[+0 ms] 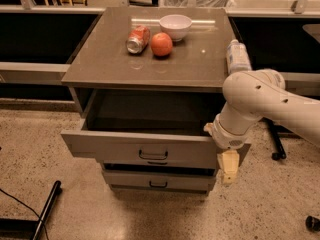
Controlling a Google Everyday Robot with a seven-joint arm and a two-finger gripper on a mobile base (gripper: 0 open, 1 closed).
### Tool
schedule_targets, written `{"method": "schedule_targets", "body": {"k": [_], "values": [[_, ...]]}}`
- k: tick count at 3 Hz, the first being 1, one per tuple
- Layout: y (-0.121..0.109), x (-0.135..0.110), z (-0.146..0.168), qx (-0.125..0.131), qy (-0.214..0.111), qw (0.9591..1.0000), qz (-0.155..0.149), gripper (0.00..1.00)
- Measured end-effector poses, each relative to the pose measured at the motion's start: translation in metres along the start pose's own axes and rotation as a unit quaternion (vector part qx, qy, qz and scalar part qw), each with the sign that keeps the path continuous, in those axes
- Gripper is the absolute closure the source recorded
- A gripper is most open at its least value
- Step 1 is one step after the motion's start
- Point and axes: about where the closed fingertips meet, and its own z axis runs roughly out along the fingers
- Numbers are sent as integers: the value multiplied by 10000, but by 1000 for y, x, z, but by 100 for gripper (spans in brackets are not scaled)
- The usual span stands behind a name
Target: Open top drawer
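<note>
Your beige gripper hangs at the right front corner of the wide grey-beige top drawer, pulled well out beneath the cabinet top (spread wide open).

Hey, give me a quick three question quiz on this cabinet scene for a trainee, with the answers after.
1. True or false: the wide grey-beige top drawer is shut.
2. What lies nearest the right edge of the grey cabinet top in the camera view? A white bowl; B clear plastic bottle; C red drinks can.
3. Where is the robot's beige gripper?
Key: 1 false, it is pulled out. 2 B. 3 at the drawer front's right end in the camera view, pointing down.
</note>
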Motion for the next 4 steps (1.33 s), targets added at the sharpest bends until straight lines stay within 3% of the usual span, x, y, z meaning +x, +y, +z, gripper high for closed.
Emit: {"method": "schedule_targets", "body": {"k": [1, 2, 4], "values": [[0, 0, 0, -1, 0, 10000, -1, 0], [1, -2, 20, -253, -108, 9990, -355, 3], [1, -2, 20, -253, -108, 9990, -355, 49]]}}
